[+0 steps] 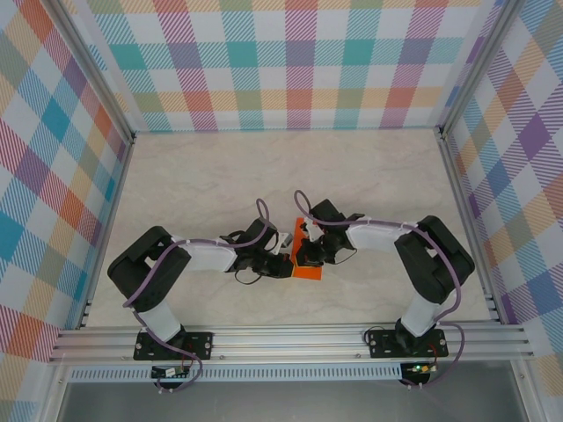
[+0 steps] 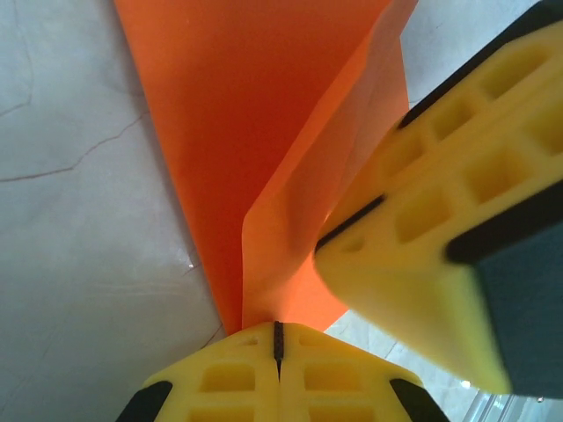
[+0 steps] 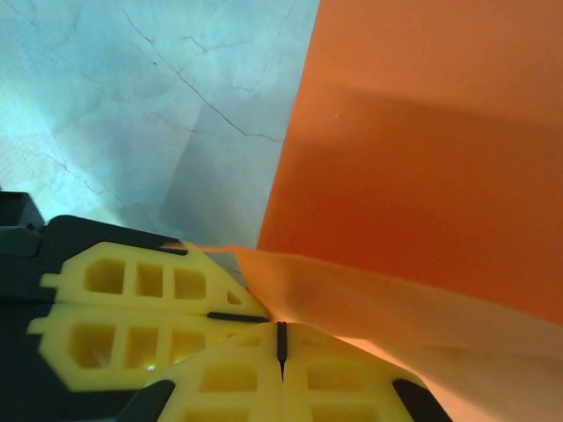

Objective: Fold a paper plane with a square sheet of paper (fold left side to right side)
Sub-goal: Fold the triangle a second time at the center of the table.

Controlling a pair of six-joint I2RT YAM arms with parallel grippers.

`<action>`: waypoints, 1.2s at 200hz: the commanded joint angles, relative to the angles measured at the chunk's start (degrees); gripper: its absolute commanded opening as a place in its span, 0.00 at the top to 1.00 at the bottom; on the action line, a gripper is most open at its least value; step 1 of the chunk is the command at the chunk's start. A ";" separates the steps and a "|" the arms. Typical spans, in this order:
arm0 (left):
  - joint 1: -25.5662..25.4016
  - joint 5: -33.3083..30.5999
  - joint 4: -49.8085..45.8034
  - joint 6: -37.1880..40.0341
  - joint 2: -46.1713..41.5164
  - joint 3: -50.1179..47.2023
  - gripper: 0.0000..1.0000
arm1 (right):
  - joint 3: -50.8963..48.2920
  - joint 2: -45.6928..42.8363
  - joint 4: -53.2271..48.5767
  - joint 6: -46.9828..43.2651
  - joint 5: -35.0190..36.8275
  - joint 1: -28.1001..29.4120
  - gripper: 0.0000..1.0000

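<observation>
Near the front middle of a pale marbled worktop [image 1: 264, 167], walled by pastel checked panels [image 1: 290, 53], the left arm [image 1: 202, 257] and the right arm [image 1: 387, 236] were seen bent inward so that their jaws met tip to tip. Between them the orange sheet of paper [image 1: 310, 271] was held, partly folded, with one part spread flat on the worktop and one flap raised. In the left wrist view, the left jaws were shown clenched, their yellow fingers [image 2: 229, 378] pressed together on the narrow near end of the sheet [image 2: 237, 114], from which a crease ran away; the right arm's yellow fingers [image 2: 413, 229] were seen against the raised flap. In the right wrist view, the right jaws were likewise shown clamped on a folded edge of the sheet [image 3: 422, 158], with the left arm's fingers [image 3: 141, 281] touching alongside.
</observation>
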 commanded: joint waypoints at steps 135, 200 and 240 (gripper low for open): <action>0.53 -5.73 -5.94 1.46 1.56 -1.71 1.00 | 2.83 1.63 -8.00 -5.53 8.73 -5.18 1.00; 0.53 -5.64 -6.06 1.59 1.00 -2.12 1.00 | 3.14 1.08 -10.28 -8.77 9.84 -11.65 1.00; 0.54 -5.56 -6.25 1.68 0.65 -2.33 1.00 | 4.06 1.35 -11.90 -11.03 10.21 -13.80 1.00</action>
